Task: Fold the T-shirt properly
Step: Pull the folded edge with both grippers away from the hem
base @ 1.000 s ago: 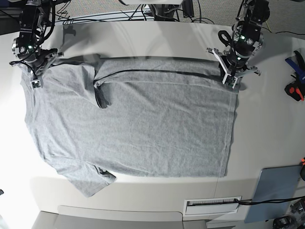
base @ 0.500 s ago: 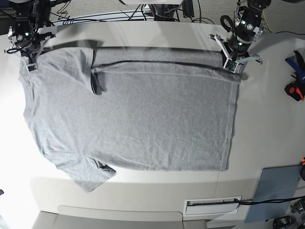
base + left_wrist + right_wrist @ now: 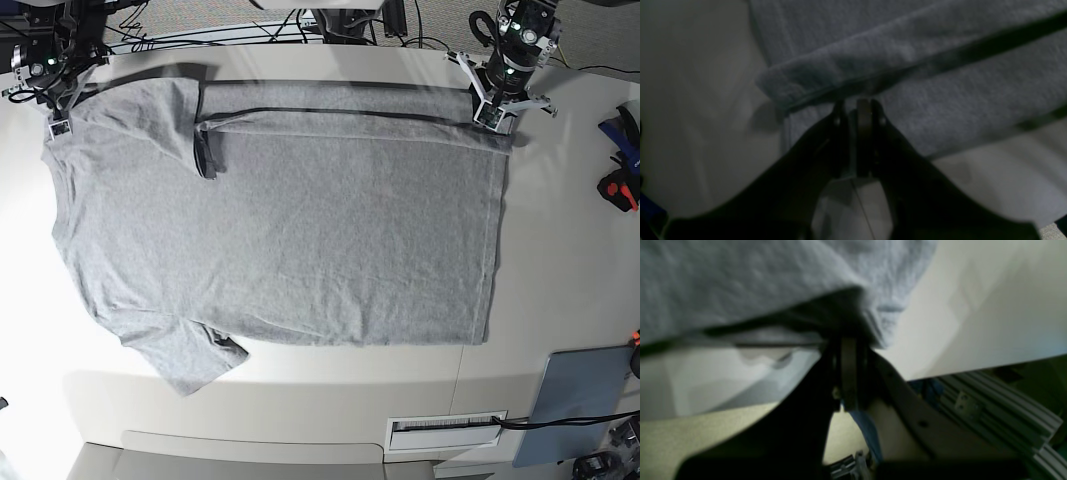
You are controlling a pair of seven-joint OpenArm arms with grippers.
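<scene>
The T-shirt [image 3: 290, 240] lay spread flat across the white table [image 3: 570, 260], its far edge doubled over into a narrow fold. The left gripper [image 3: 495, 113] stood at the far corner on the hem side, jaws closed on the folded edge of the cloth. The right gripper [image 3: 58, 118] stood at the opposite far corner by the shoulder, jaws likewise closed on the fabric there. One sleeve [image 3: 190, 362] lay flat at the near edge.

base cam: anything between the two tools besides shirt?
No. In the base view the left tool and right tool each sit at a far corner of the T-shirt; only its folded grey band spans between them.
</scene>
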